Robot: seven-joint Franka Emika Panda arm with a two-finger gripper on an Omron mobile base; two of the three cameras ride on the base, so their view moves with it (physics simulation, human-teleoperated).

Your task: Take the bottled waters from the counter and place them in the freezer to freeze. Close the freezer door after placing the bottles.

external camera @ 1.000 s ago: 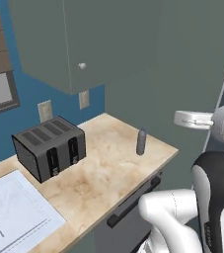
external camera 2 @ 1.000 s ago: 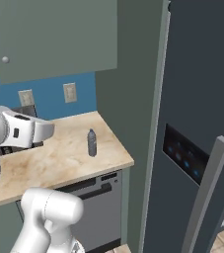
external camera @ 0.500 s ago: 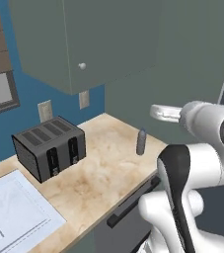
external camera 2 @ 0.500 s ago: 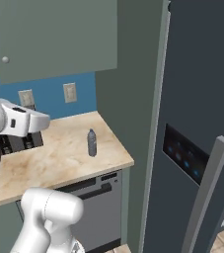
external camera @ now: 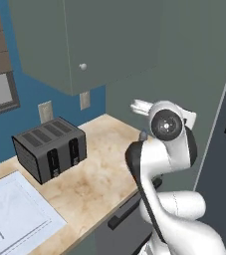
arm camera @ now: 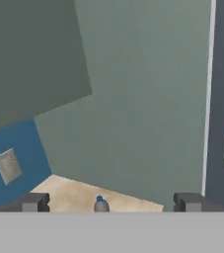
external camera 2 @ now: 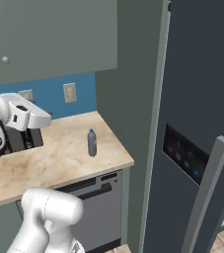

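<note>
Beige counter with unlabelled grey bottle, black toaster.

One bottle is counted on the single beige counter, its cap seen at six o'clock in the hand view. One black toaster with four slots is set on that counter at nine o'clock in the left base view. Two wall outlets are counted on the blue wall, and one wall cabinet with one round knob is hung above them. One dark freezer door with one blue-lit dispenser panel and one long handle is seen at three o'clock in the right base view. One dishwasher front is fitted below.
</note>
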